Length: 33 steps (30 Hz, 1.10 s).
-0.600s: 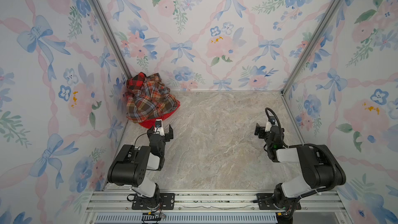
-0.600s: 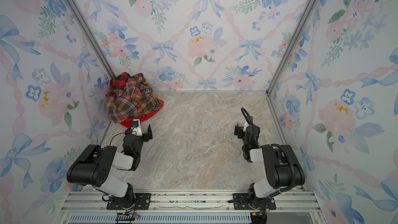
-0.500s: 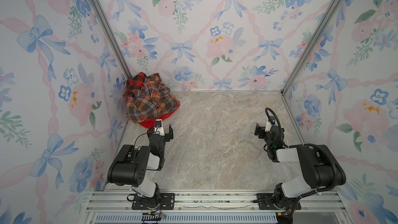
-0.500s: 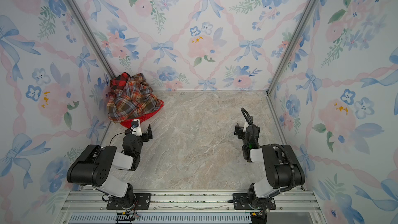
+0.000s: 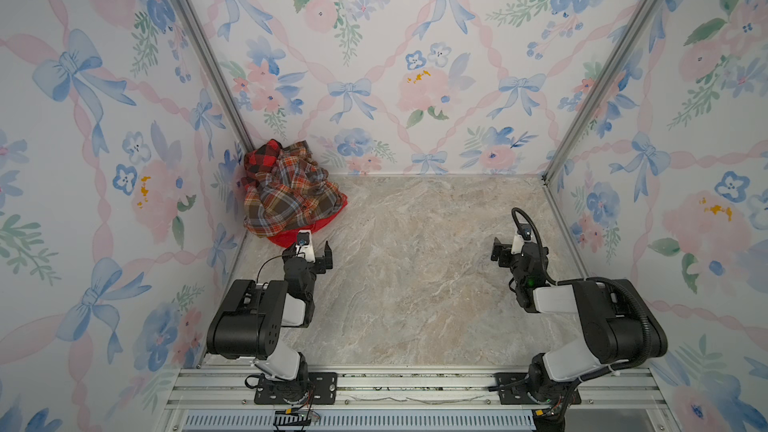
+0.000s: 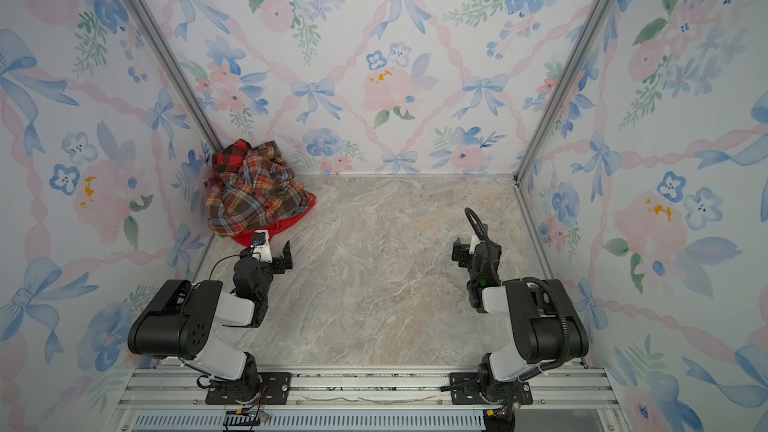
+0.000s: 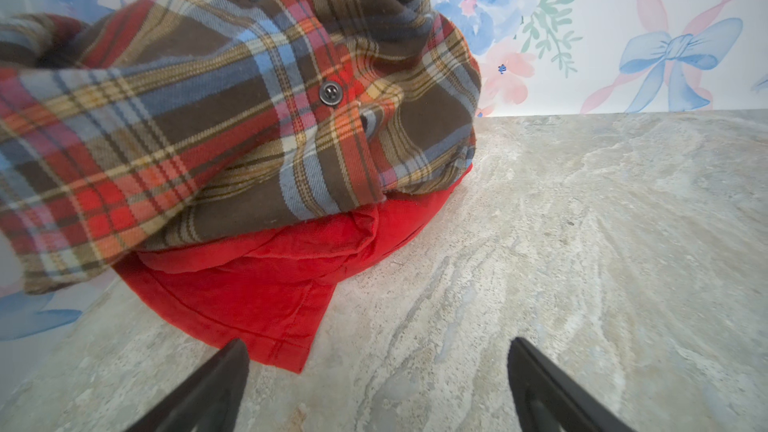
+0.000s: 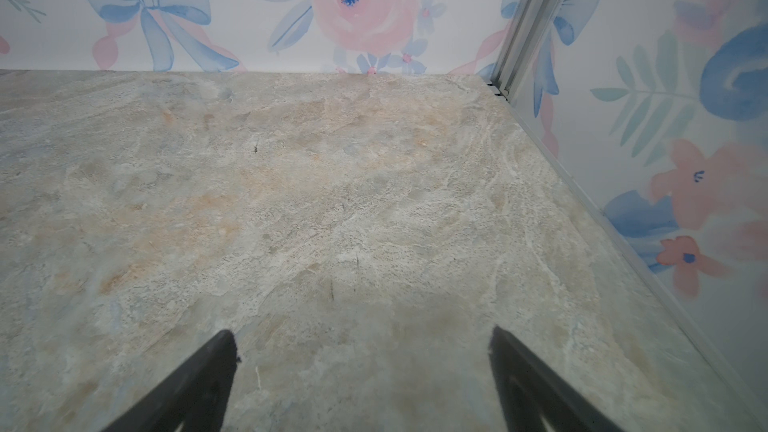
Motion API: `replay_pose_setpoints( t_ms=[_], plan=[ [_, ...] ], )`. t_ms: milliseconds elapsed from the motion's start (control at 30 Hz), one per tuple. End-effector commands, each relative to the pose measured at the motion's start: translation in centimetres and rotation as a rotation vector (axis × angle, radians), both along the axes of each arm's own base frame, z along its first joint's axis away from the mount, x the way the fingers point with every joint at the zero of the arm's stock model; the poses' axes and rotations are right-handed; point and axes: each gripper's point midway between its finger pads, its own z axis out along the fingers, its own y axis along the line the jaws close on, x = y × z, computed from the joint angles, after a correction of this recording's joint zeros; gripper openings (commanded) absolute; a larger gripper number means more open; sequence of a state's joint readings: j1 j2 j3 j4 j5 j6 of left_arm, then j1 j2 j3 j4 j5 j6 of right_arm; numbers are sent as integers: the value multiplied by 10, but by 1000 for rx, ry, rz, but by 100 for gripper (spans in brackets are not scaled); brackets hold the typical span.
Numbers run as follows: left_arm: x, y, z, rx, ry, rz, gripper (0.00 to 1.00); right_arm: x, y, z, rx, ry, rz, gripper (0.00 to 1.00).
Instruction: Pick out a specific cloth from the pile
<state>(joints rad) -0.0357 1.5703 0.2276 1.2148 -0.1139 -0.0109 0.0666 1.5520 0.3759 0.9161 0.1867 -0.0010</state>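
Garments make the pile (image 5: 286,193) in the far left corner of the desk (image 5: 415,284); the red cloth (image 7: 249,292) lies under the plaid shirt (image 7: 208,118). Left gripper (image 7: 376,342) gapes empty just beside the cloth's hem; right gripper (image 8: 361,332) gapes empty near the right edge.

I saw the right gripper (image 8: 361,331) spread wide, marbled tabletop (image 8: 291,184) below, flowered wall (image 8: 249,14) behind, metal corner post (image 8: 524,22) alongside

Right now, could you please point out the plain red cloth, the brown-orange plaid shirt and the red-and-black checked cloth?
plain red cloth (image 7: 249,297): left wrist view, its front flap.
brown-orange plaid shirt (image 5: 291,197): in a top view, its middle.
red-and-black checked cloth (image 5: 259,157): in a top view, its exposed top.
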Motion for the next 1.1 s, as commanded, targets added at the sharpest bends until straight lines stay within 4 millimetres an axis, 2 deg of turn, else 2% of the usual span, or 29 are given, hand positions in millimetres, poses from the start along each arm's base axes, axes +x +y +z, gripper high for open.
replay_pose_setpoints(
  t_ms=[0, 133, 200, 267, 300, 333, 400, 433, 500, 567, 700, 800, 900, 967, 1067],
  plan=[
    [3, -1, 6, -18, -16, -10, 98, 4, 2, 5, 10, -11, 9, 97],
    [3, -1, 6, -18, -16, -10, 98, 4, 3, 6, 3, -12, 9, 97],
    [3, -4, 9, -14, -23, -30, 98, 4, 5, 12, -20, -19, 0, 97],
    [-3, -7, 23, 1, -58, -33, 97, -4, 8, 33, -88, -47, -28, 97],
    [-7, -5, 33, 8, -74, -14, 98, -8, 19, 50, -144, -54, -17, 97],
    [-11, -4, 43, 16, -81, 15, 98, -12, 33, 65, -175, -52, 8, 97],
    [-15, -4, 59, 5, -45, 71, 98, -22, 79, 99, -174, -24, 151, 97],
    [-19, -4, 61, -2, 12, 109, 98, -29, 102, 112, -160, 7, 228, 97],
    [-31, -3, 68, -51, 72, 204, 98, -43, 135, 132, -120, 60, 297, 97],
    [-42, -8, 63, -133, 157, 227, 98, -61, 167, 142, -77, 123, 369, 97],
    [-46, -32, 39, -158, 335, 184, 89, -92, 217, 132, 45, 166, 460, 97],
    [-38, -34, 30, -111, 408, 203, 83, -112, 257, 116, 163, 194, 544, 97],
    [-18, -43, 23, -53, 479, 184, 75, -134, 304, 109, 171, 222, 659, 97],
    [0, -36, 24, 20, 488, 256, 70, -147, 332, 107, 141, 229, 724, 97],
    [22, -26, 17, 188, 527, 337, 66, -161, 357, 109, 102, 220, 781, 97]
  ],
)
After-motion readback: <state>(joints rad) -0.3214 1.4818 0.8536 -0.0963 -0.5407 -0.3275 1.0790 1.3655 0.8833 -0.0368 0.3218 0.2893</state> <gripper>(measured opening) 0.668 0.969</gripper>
